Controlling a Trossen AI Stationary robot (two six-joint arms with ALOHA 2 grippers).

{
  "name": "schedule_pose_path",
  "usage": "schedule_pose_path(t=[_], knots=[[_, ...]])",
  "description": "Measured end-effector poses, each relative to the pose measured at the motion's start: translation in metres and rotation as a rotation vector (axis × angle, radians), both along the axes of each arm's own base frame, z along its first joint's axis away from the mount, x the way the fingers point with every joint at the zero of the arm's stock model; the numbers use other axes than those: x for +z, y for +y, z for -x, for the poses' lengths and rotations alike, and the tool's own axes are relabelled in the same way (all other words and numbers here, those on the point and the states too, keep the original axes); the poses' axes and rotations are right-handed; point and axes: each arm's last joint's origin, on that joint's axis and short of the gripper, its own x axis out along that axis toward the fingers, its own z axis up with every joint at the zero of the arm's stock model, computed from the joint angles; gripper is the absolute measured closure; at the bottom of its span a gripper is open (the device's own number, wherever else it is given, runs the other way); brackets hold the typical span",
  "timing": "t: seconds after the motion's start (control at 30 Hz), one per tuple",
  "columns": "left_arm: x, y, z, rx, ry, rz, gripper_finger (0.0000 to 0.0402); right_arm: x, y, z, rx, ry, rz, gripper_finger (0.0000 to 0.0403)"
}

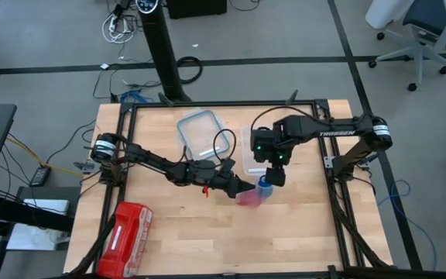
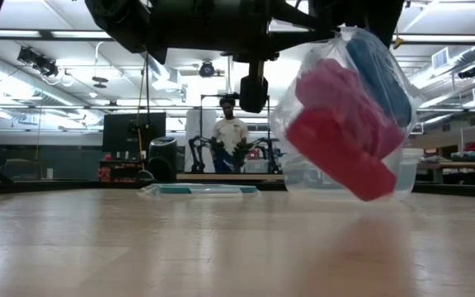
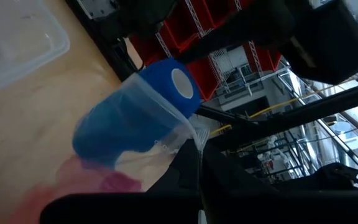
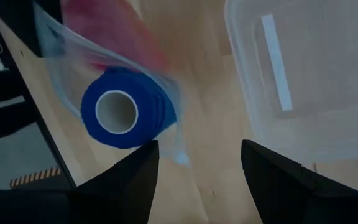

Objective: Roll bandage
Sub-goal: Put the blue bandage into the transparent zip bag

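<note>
High view: overhead, straight down on the whole worktop (image 1: 207,232), far. Low view: at worktop level, facing the room, very close to the clear bag (image 2: 345,115). Both wrist views look past their own fingers, close on the blue roll (image 4: 126,109) in that bag, also visible in the high and low views.

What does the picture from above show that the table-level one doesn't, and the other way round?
Only from above: both arms whole, the left claw shut on a clear bag, the right claw open above it, a red pack and a clear bin.

Only at table level: the bag hangs clear off the table, pink rolls fill it, and a person stands behind.

Both: the bag, the blue bandage and a lid.
</note>
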Motion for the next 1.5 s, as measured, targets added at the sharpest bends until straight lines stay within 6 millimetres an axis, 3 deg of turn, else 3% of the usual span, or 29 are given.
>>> schedule_pose_path(t=[0.4,0.7,1.3,1.5], knots=[[0.000,-0.001,0.000,-0.006,0.000,0.004,0.0398,0.001,0.011,-0.012,-0.006,-0.125,-0.037,0.0176],[0.000,0.000,0.000,0.008,-0.002,0.004,0.0398,-0.013,0.021,-0.016,-0.019,-0.135,-0.052,0.0176],[0.001,0.001,0.000,-0.005,-0.010,-0.008,0.0398,-0.002,0.023,-0.024,-0.078,-0.226,-0.068,0.0176],[0.003,0.006,-0.001,-0.010,-0.030,-0.007,0.0398,-0.003,0.033,-0.023,-0.037,-0.219,-0.074,0.0176]])
